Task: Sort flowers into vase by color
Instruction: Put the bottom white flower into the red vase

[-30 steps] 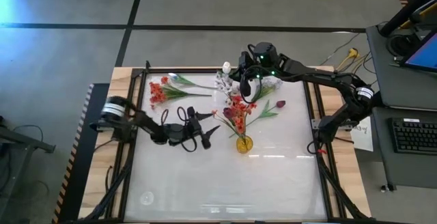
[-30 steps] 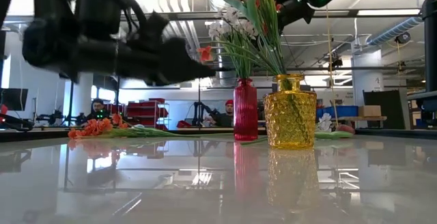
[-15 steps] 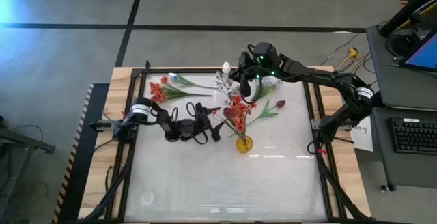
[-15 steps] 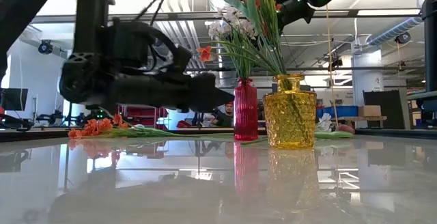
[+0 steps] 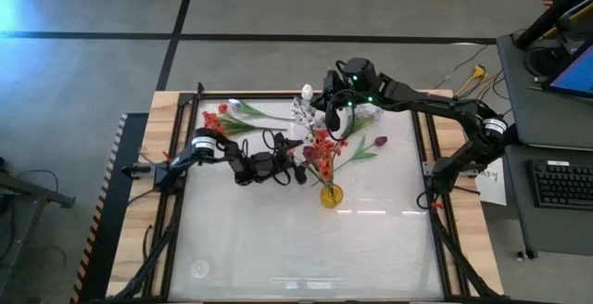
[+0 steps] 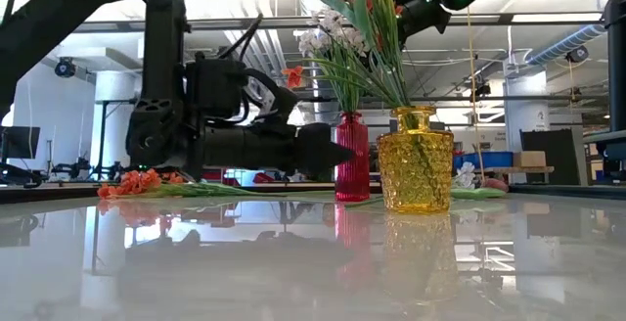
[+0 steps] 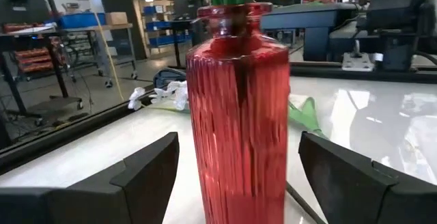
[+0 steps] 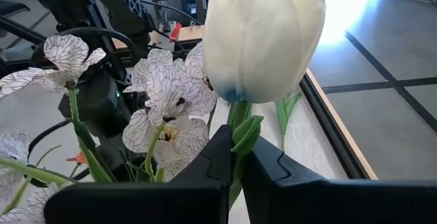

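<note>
A red ribbed glass vase [image 7: 239, 115] holding white blossom sprays [image 6: 318, 39] stands beside a yellow vase [image 6: 416, 160] with red-orange blossoms. My left gripper [image 5: 296, 169] is low over the table and level. It is open, with one finger on each side of the red vase and a gap on both sides. My right gripper [image 8: 239, 149] is raised above the vases and shut on a white tulip [image 8: 263, 39]. More flowers lie on the table: a red-orange cluster [image 5: 215, 123] and a dark red tulip [image 5: 380, 142]. My right gripper pinches the white tulip's green stem [image 8: 240, 130] between its two fingers, just below the blossom. The fingers lie across the stem. The blossom stands upright above them, lifted high over the table. The lower stem is out of sight beneath the fingers.
White flowers [image 5: 366, 114] lie at the far edge behind the vases. The near half of the glossy white tabletop [image 5: 306, 248] has free room. A black frame rail [image 5: 435, 202] borders the table. In the low view, people sit in the room behind.
My left gripper has swung toward the table's right and far side and sunk low, closing in on the red vase until its fingers flank it. The vases and flowers have stayed where they were.
</note>
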